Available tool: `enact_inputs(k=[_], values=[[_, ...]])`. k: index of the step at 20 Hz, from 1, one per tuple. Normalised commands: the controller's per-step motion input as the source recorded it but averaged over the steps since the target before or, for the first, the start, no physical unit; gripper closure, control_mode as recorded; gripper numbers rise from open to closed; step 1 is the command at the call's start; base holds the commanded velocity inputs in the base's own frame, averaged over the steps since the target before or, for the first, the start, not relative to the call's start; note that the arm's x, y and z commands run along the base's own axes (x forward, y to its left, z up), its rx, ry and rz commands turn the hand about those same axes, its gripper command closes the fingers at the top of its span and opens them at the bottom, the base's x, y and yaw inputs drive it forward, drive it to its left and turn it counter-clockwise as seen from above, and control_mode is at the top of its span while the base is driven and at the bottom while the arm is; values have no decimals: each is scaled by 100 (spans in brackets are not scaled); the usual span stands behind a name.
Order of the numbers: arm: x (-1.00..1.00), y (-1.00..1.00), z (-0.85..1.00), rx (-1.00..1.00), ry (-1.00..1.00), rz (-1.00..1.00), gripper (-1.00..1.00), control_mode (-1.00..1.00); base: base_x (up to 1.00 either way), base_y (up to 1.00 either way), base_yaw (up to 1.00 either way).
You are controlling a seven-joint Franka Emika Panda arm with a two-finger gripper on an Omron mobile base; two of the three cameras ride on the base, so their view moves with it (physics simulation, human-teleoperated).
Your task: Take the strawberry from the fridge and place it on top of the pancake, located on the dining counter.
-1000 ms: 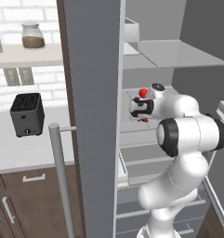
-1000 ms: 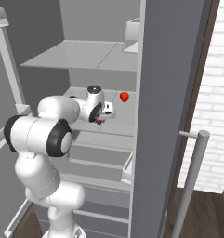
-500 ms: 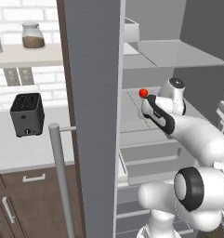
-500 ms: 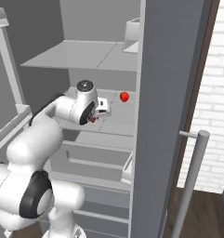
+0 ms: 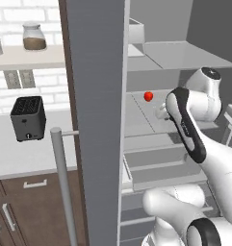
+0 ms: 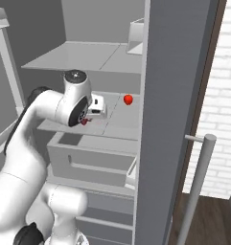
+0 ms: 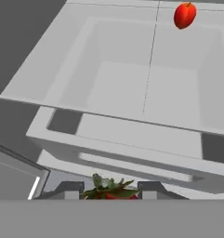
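gripper [image 7: 111, 191]: clenched on leafy red strawberry [image 7: 108, 188] | fridge [image 5: 96, 96]: matte grey | shelf: smooth red fruit [image 7: 184, 15]

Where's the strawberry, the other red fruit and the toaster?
strawberry [image 7: 109, 188], hand view, on its green leafy top.
red fruit [image 6: 128, 99], right base view, on its round middle.
toaster [image 5: 27, 118], left base view, on its dark front.

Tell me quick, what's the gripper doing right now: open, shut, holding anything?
Gripper: shut on the strawberry, whose green leaves and red flesh show between the fingertips, just in front of the fridge shelves.
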Motion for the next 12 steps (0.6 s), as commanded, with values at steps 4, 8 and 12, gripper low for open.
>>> enact_inputs(k=[4,8,12], values=[[-100,13,12,-10,-27,-6,100,-100,0,0,0],[-93,1,15,-2,-1,-14,100,-100,0,0,0],[-93,6,8,0,0,-10,100,-100,0,0,0]])
